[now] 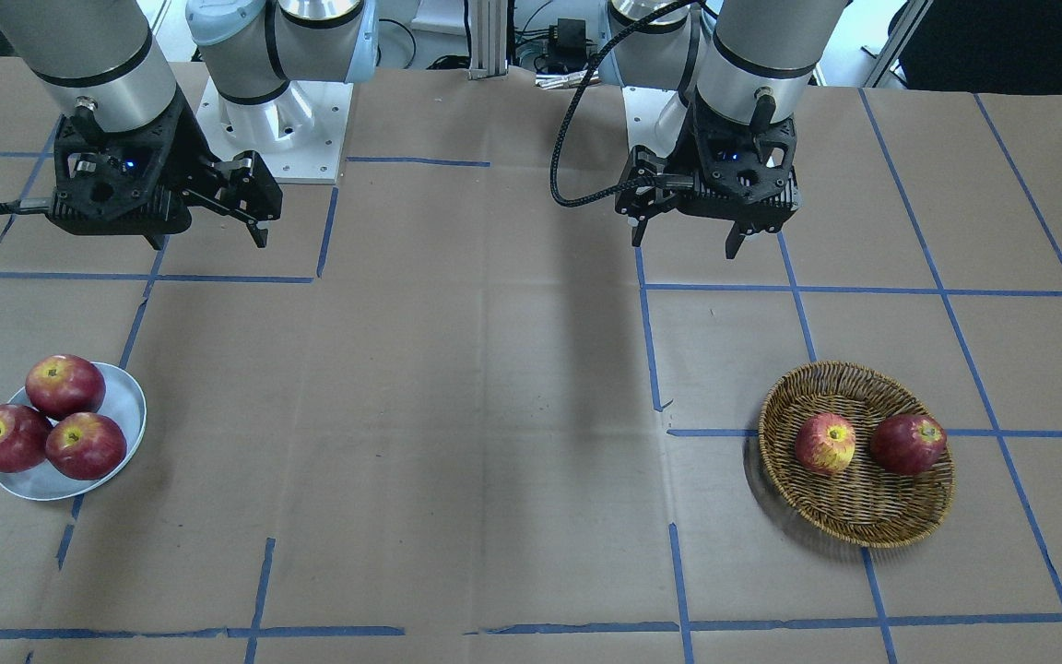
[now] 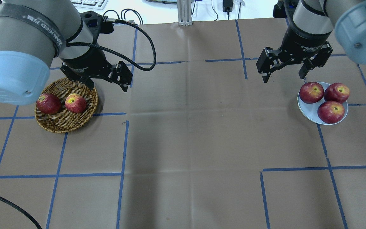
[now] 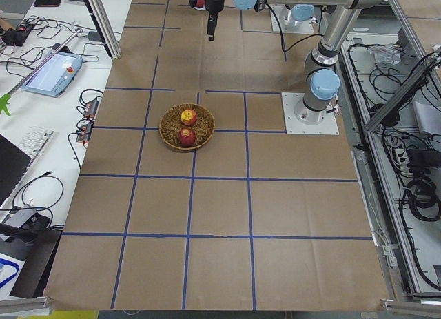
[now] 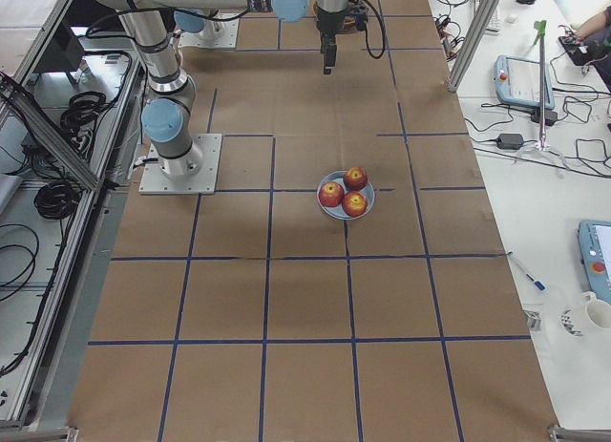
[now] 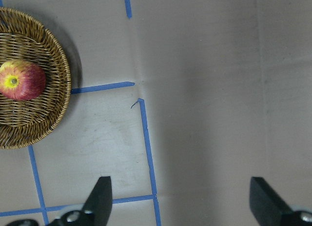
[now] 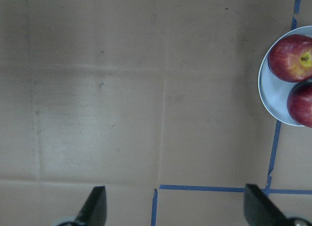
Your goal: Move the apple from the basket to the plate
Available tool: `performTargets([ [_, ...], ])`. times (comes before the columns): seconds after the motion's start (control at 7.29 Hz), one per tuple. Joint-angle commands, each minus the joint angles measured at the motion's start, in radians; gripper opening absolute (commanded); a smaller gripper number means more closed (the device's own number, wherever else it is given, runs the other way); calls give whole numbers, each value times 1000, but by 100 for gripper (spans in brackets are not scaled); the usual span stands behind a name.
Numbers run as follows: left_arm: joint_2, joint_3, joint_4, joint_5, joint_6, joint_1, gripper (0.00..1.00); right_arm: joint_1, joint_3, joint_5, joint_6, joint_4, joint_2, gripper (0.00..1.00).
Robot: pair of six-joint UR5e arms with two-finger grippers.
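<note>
Left hand hovering just beside basket, fingers spread, empty; apple lying inside basket, on side nearest it. Right hand, also spread, hanging well away from basket.

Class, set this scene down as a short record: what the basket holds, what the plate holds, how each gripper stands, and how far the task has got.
Basket: two apples side by side, the yellow-streaked apple and a dark red apple
Plate: three red apples, taking up most of it
Left gripper: jaws open, empty, raised off to one side of the basket
Right gripper: jaws open, empty, raised beside the plate
Task stage: yellow-streaked apple not yet grasped
</note>
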Motion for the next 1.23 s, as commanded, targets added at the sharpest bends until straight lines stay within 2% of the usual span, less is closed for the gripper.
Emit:
performTargets([
  [0.0,0,0,-1,0,0,0,99,1,0,0,0,0,0,100],
  [0.69,8,-5,-2,3,2,0,99,1,0,0,0,0,0,100],
  [0.82,11,21,4,14,-7,6,99,1,0,0,0,0,0,100],
  [1.1,-7,-31,18,16,21,46,99,0,0,0,0,0,0,100],
])
